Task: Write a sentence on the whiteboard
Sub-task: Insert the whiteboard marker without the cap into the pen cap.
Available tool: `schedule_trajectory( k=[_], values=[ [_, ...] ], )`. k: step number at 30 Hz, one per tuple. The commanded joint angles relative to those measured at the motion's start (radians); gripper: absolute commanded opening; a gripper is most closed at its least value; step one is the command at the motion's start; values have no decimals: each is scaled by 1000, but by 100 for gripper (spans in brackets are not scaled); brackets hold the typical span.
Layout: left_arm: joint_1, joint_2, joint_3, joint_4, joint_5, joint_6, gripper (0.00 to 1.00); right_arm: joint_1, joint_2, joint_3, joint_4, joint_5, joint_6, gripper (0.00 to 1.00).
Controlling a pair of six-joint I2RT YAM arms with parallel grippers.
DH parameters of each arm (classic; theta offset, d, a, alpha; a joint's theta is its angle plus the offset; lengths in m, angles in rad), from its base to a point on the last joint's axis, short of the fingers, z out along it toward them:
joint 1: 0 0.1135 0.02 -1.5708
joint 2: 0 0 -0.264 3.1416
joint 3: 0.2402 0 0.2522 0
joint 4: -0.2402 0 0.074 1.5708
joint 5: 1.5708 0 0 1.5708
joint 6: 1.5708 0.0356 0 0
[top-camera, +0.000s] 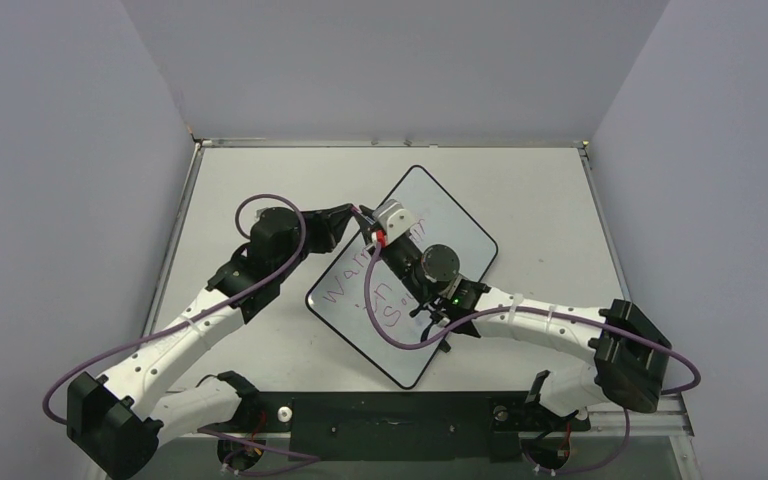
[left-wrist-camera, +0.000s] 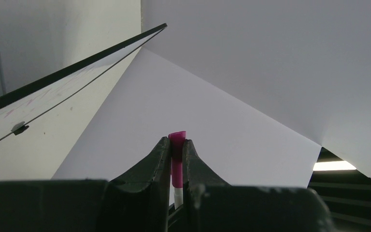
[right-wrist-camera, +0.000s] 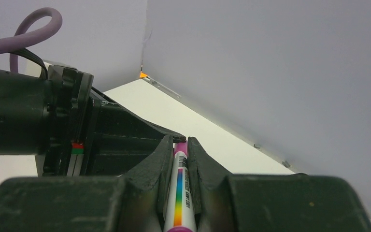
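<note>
My right gripper (right-wrist-camera: pixel 180 145) clamps the marker (right-wrist-camera: pixel 179 195), long axis aimed at the pink cap (left-wrist-camera: pixel 177 145) pinched in my left gripper (left-wrist-camera: pixel 176 143), tips meeting over the far-left edge of the whiteboard (top-camera: pixel 452 226), beside the 3-line sentence (top-camera: pixel 352 287).

Whiteboard (top-camera: pixel 438 212) flat on table (top-camera: pixel 250 180), mid-table, turned diagonal.
White, thin black rim, one corner by the near edge; pink sentence (top-camera: pixel 352 284) in three lines, toward the left edge, partly hidden.
</note>
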Motion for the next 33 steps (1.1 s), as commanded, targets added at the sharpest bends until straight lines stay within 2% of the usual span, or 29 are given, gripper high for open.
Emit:
schedule_trajectory(
  k=[1,8,16,22,25,33],
  values=[
    [-16,-42,14,113,105,-9,0,7,44,54,-62,9,-35,0],
    [-19,-62,30,123,111,17,0,8,77,77,-62,13,-32,0],
    [-53,-49,53,186,93,64,0,7,138,131,-57,44,118,0],
    [-84,-44,19,304,45,87,0,1,189,178,-77,177,368,0],
    [-101,-43,1,361,10,97,0,-18,196,191,-85,196,495,0],
    [-127,-29,-41,510,-24,121,0,-120,213,220,-63,72,930,0]
  ],
)
